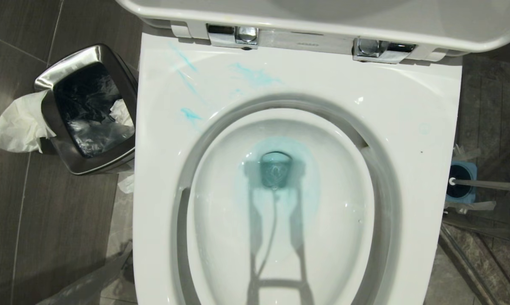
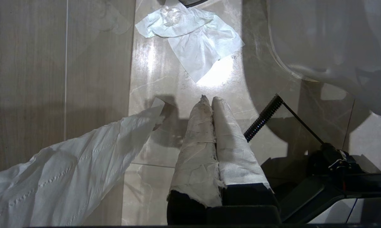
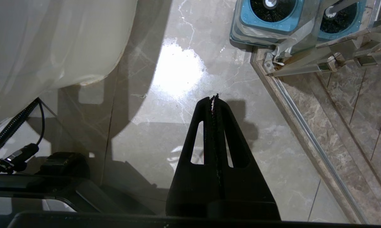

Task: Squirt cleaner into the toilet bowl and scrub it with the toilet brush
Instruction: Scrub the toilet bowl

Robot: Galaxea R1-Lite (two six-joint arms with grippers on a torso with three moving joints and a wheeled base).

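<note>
Showing the head view: toilet bowl filling the middle of the scene, seen from above, seat and lid raised at the far edge on chrome hinges.
Cleaner: turquoise tint pooled around the drain hole at the bowl's centre, with thin streaks on the far-left rim; bottle not in view.
Toilet brush: white handle lying out to the right from its blue holder, on the floor just right of the bowl.
Waste bin: steel, lined in black, left of the bowl, with paper draped over its left edge.
Arms: neither in this view; only shadows falling across the near bowl wall.

Left wrist view: left gripper wrapped in white tissue, fingers pressed together on nothing, pointing at the floor tiles; crumpled tissue on the floor beyond the tips; loose white sheet alongside; bowl's outer wall at one edge.

Right wrist view: right gripper bare black, toothed fingers closed and empty, above glossy floor; brush holder beyond the tips, next to a glass-door frame that mirrors it.

Progress: cleaner judged already squirted; brush in its holder and streaks unsmeared, so scrubbing judged not begun.
Remaining: fetching the brush, likely with the right gripper, then scrubbing.
</note>
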